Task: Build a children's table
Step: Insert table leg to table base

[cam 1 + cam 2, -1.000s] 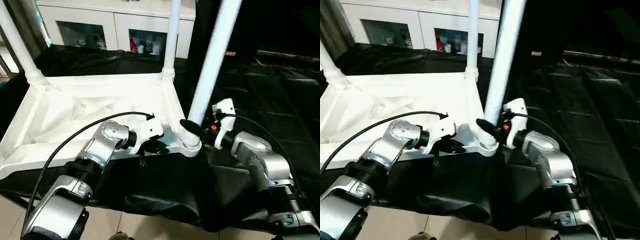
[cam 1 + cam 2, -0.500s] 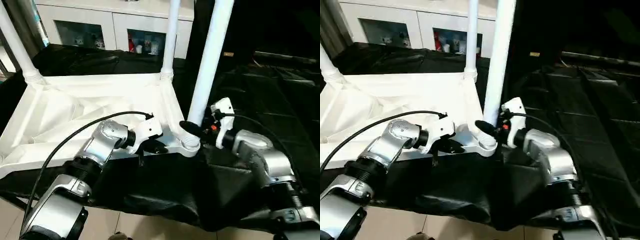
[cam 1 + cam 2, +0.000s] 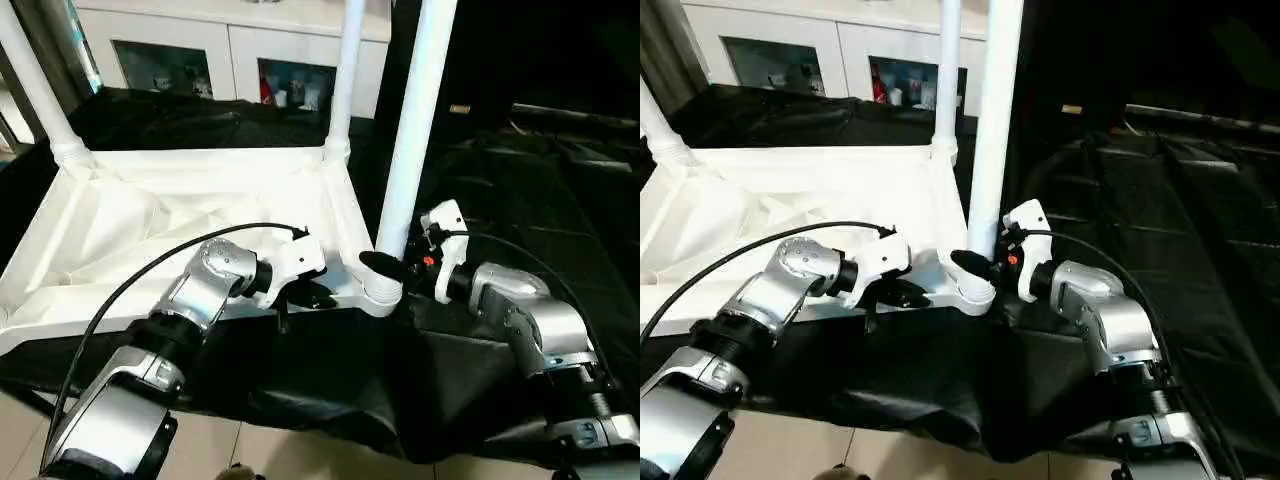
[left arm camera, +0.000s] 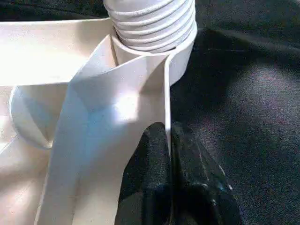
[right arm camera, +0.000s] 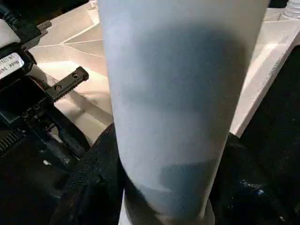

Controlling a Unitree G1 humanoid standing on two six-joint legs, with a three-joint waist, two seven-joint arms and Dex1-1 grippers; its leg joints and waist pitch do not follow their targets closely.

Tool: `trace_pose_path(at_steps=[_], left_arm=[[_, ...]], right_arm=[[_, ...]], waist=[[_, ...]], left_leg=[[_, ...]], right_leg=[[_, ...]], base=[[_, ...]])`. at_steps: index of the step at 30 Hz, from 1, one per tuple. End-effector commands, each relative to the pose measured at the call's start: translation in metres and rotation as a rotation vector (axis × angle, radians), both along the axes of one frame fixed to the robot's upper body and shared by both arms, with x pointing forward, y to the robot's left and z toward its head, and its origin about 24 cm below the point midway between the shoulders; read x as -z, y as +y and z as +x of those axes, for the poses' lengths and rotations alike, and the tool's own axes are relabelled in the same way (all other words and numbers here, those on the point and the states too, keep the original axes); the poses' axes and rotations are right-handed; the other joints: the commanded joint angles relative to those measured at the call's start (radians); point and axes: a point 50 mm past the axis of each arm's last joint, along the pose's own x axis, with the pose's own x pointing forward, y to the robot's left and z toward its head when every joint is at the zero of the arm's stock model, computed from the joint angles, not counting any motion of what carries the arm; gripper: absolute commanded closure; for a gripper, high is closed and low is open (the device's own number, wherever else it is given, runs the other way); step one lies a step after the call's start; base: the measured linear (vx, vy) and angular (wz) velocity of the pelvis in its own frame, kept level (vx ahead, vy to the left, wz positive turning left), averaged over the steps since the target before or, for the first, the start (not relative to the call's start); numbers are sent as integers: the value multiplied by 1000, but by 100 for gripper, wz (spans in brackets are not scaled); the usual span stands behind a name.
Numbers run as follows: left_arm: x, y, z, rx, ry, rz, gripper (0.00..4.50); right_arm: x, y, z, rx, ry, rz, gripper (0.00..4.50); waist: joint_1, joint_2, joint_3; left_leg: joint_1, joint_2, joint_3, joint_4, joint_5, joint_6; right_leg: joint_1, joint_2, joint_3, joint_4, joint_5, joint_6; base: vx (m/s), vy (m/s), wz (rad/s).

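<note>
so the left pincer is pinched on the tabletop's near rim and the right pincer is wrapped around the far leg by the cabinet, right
Not quite. The left pincer is indeed pinched on the tabletop rim, but the right pincer is wrapped around the near leg, the one standing in the corner socket closest to the robot, not the far leg by the cabinet. The left eye view shows it.

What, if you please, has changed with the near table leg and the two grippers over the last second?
The leg gripped by the right gripper has swung from a rightward lean to nearly upright in its corner socket, its top moving left. The right gripper stays clamped low on that leg, and the left gripper stays shut on the tabletop's rim. The tabletop and the two far legs have not moved.
</note>
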Motion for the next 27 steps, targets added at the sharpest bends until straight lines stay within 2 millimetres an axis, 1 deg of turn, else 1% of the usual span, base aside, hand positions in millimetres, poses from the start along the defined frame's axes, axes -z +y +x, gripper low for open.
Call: trace_pose_path(at_steps=[1,3,6,7,9,14,17,18,20,21,22,23,25,26,27], left_arm=[[1,-1,2,-3,-5,4,450],[0,-1,2,-3,-6,3,450],[0,-1,2,-1,-8,-1,450],[0,-1,2,-1,-11,1,450],[0,-1,2,0,-13,2,450],[0,-1,3,-2,-18,-1,450],[0,0,3,-5,-24,-2,450],[0,1,3,-7,-30,-3,450],[-1,1,4,-10,-37,-4,450],[-1,0,4,-11,-39,-6,450],[-1,0,4,-13,-42,-9,450],[-2,0,4,-15,-44,-11,450],[-2,-1,5,-20,-54,-16,450],[-2,-2,5,-23,-57,-18,450],[-3,-3,6,-25,-60,-20,450]], right_arm=[[7,-3,-6,-24,50,-25,259],[7,-4,-6,-23,50,-25,259],[12,-4,-4,-3,53,-24,259],[17,-2,-2,24,58,1,259],[20,-3,0,52,66,22,259],[33,-13,0,147,91,58,259],[40,-17,-4,174,104,84,259],[44,-18,-7,184,111,103,259],[49,-20,-10,201,115,133,259],[52,-22,-13,216,116,146,259],[54,-22,-15,225,116,155,259],[56,-23,-17,233,115,162,259],[65,-25,-23,280,118,196,259],[69,-26,-26,302,118,207,259],[74,-27,-31,330,122,217,259]], waist=[[0,-6,-64],[0,-6,-63],[0,-5,-61],[-1,-5,-62],[-2,-4,-61],[-2,-4,-61],[-2,-5,-61],[-1,0,-60],[-1,-3,-62],[-1,-3,-62],[0,-1,-62],[-1,-2,-62],[1,0,-60],[1,-1,-59],[1,-1,-60]], left_leg=[[14,62,-17,-70,-110,37],[13,61,-17,-70,-114,39],[14,62,-17,-71,-137,29],[14,62,-17,-72,-140,25],[14,62,-18,-73,-147,20],[14,62,-18,-74,-147,21],[16,63,-18,-75,-165,18],[15,64,-20,-76,-170,15],[15,64,-20,-77,-174,15],[15,64,-19,-76,-172,18],[16,65,-19,-77,-174,19],[15,64,-19,-77,-174,20],[17,64,-19,-78,-186,19],[14,65,-19,-78,-191,20],[16,66,-21,-80,-200,17]], right_leg=[[47,-96,53,-73,-57,-242],[48,-97,53,-74,-61,-241],[45,-99,53,-79,-108,-237],[45,-101,54,-80,-119,-235],[44,-101,54,-81,-131,-235],[43,-99,53,-79,-113,-241],[42,-100,54,-83,-137,-237],[42,-101,53,-83,-145,-234],[43,-101,54,-83,-138,-233],[42,-101,54,-83,-131,-236],[41,-102,54,-84,-127,-236],[42,-101,54,-83,-125,-237],[40,-101,54,-86,-145,-234],[39,-104,55,-89,-156,-231],[39,-104,54,-89,-169,-229]], base=[[0,0,0],[0,0,0],[0,0,0],[0,0,0],[0,0,0],[0,0,0],[0,0,0],[0,0,0],[0,0,0],[0,0,0],[0,0,0],[0,0,0],[0,0,0],[0,0,0],[0,0,0]])
